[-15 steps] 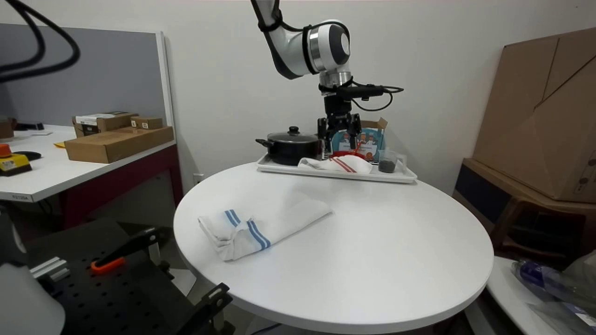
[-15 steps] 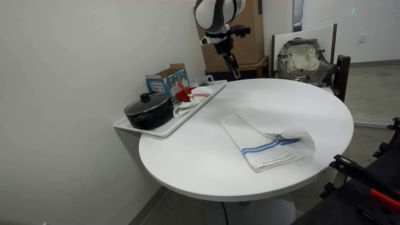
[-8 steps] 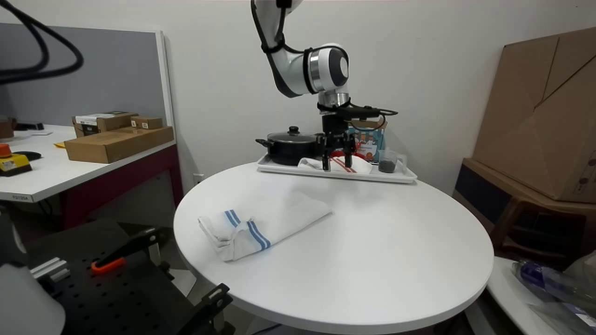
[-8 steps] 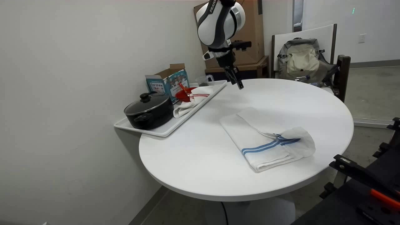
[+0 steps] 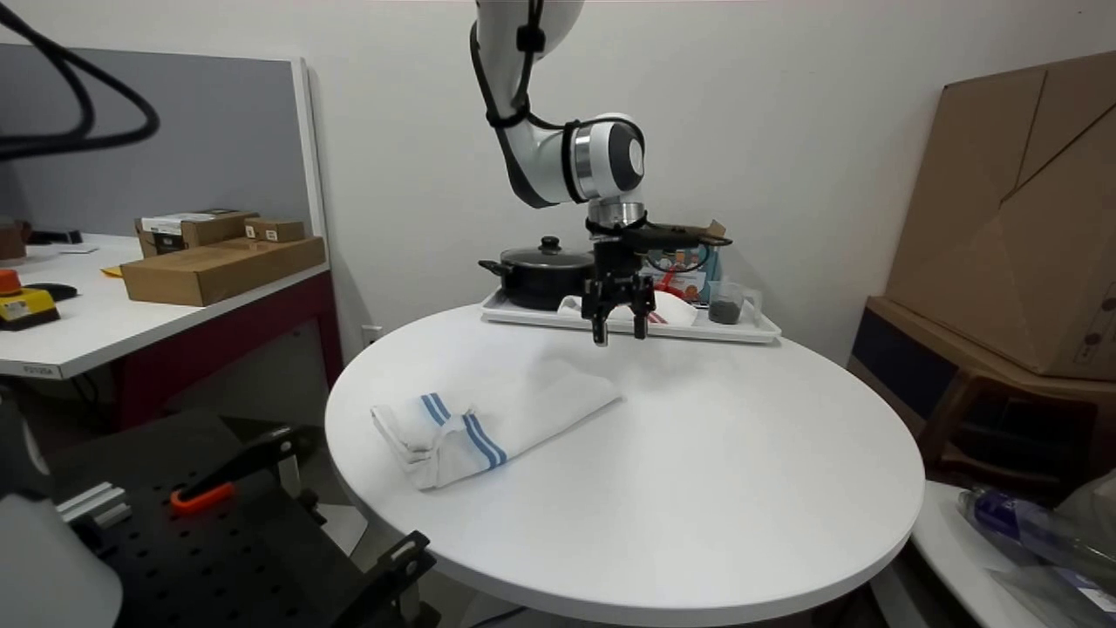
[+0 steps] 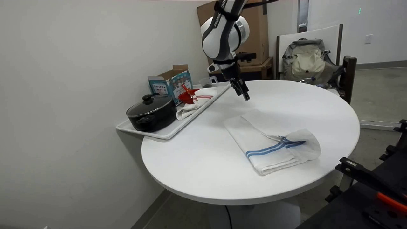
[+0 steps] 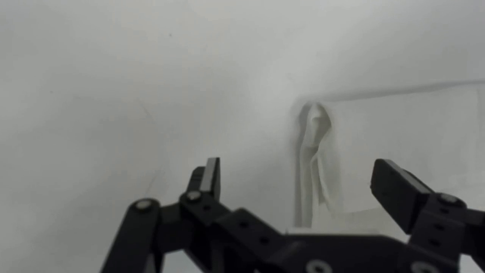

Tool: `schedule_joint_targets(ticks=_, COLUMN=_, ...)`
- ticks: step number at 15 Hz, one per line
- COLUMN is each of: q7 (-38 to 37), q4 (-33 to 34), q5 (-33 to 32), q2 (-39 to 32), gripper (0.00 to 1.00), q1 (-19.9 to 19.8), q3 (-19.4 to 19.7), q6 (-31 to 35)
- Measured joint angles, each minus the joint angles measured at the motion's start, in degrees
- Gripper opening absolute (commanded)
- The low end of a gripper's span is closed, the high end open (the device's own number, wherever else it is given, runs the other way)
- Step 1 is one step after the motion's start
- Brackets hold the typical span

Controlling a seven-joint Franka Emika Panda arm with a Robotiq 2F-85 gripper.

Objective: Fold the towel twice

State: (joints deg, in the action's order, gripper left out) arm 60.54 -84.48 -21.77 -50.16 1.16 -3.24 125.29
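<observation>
One towel [image 5: 514, 419]: it is lying part-folded on the round white surface [image 5: 715, 497], its blue stripes [image 6: 294, 144] showing at the end farther from the tray [image 6: 168, 132].
Thin weave: the cloth is looking light, soft and floppy, likely creasing or sliding under a careless tug rather than tearing.
Plain end: in the wrist view, seemingly of this end, loose layers are curling up, offering the likeliest hold; a shallow pinch is risking the top ply alone.
Fingers [image 7: 396, 193]: they are standing spread above the surface near that plain end, pinching nothing.
Striped end: a crumpled flap is hiding the layers beneath, so the number of folds is going unread.
White on white: the towel's plain edges are washing out against the surface in both exterior views.
Wrist view: the right border is cutting the towel off, the fingers' dark linkage is covering part of its lower reach, and no stripe is showing.
</observation>
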Motion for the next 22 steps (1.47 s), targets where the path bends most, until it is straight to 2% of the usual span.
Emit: schedule_joint_targets(ticks=22, q7=-2.35, q4=-0.29, q5=-0.80, q2=-3.95, gripper=1.00, q1=2.75, q3=0.19, q6=0.00)
